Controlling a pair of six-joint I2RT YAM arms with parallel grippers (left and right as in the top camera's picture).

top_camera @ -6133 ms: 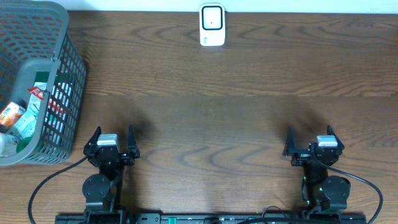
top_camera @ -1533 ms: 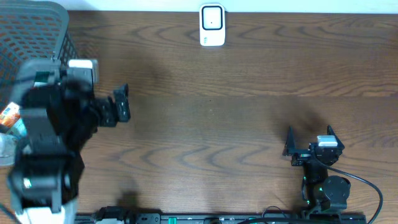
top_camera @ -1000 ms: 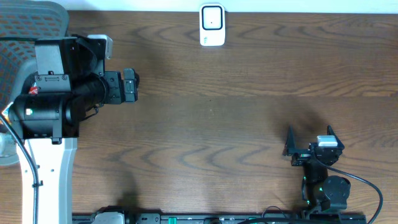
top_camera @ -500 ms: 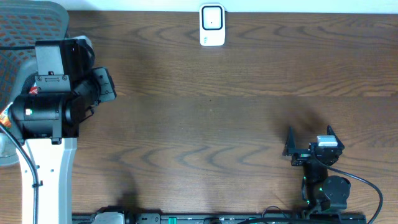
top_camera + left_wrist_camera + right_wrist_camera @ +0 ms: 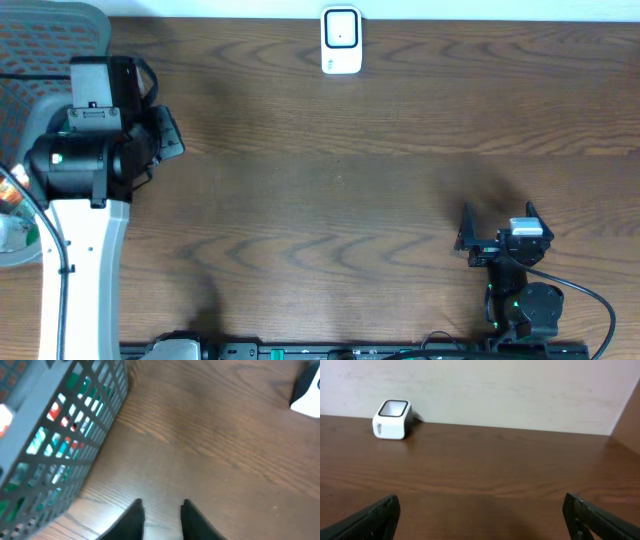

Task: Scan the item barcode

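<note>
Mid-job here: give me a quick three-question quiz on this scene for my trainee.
1. Which is nearer the basket: the left gripper or the right gripper?
2. True or false: the left gripper holds an item.
3. The scanner stands: A, at the far edge of the table; B, inside the basket; C, between the right gripper's fingers.
Key: 1, the left gripper. 2, false, nothing is between its jaws. 3, A.
</note>
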